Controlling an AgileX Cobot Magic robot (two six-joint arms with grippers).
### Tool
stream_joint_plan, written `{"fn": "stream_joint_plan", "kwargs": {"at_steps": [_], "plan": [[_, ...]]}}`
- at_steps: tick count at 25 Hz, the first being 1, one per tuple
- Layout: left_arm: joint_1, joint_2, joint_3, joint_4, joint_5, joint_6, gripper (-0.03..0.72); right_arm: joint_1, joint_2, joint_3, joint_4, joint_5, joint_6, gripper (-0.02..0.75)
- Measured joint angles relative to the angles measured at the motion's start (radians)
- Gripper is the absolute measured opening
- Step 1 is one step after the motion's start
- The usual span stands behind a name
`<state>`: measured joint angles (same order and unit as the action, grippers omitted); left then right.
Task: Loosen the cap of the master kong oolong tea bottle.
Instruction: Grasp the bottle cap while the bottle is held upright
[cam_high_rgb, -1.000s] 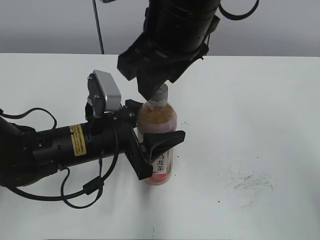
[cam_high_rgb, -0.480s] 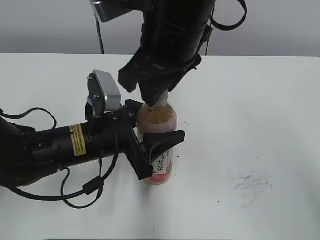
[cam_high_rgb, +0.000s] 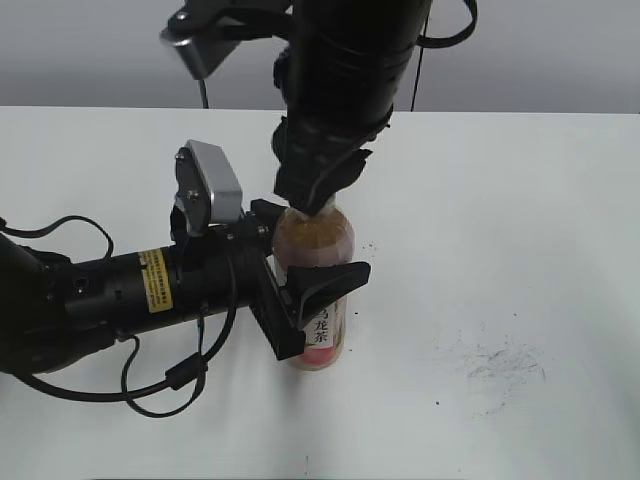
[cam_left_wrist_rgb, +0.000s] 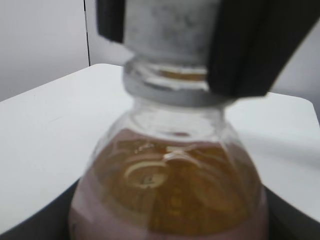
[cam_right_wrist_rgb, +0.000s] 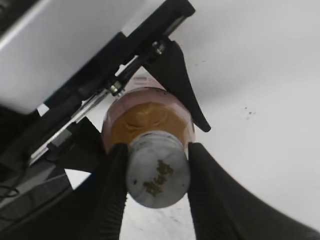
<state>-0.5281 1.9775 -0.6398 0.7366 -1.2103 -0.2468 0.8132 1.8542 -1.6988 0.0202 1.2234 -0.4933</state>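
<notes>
Left gripper (cam_high_rgb: 305, 285) clamping upright clear plastic amber-tea bottle (cam_high_rgb: 316, 270); right gripper (cam_right_wrist_rgb: 157, 172) pinching small round white-grey screw cap (cam_right_wrist_rgb: 158, 175).

The left arm lies low along the table from the left edge, wrist camera on top, and its left gripper (cam_high_rgb: 312, 290) reaches in sideways — jaws clamped round the body of the master kong oolong tea bottle (cam_high_rgb: 318, 300), one finger in front, one behind. The right arm comes steeply down from above, its right gripper (cam_right_wrist_rgb: 156, 172) pointing at the bottle's top. In the right wrist view its two dark fingers (cam_right_wrist_rgb: 112, 185) press against either side of the cap (cam_right_wrist_rgb: 158, 175).
</notes>
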Motion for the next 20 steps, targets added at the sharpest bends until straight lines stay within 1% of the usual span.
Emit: {"fn": "stream_joint_plan", "kwargs": {"at_steps": [15, 20], "plan": [[0.0, 0.0, 0.0, 0.005, 0.0, 0.006, 0.445, 0.0, 0.0, -0.002, 0.002, 0.004, -0.897, 0.272], [0.0, 0.0, 0.0, 0.006, 0.0, 0.008, 0.445, 0.001, -0.001, -0.002, 0.002, 0.005, -1.139, 0.272]]}}
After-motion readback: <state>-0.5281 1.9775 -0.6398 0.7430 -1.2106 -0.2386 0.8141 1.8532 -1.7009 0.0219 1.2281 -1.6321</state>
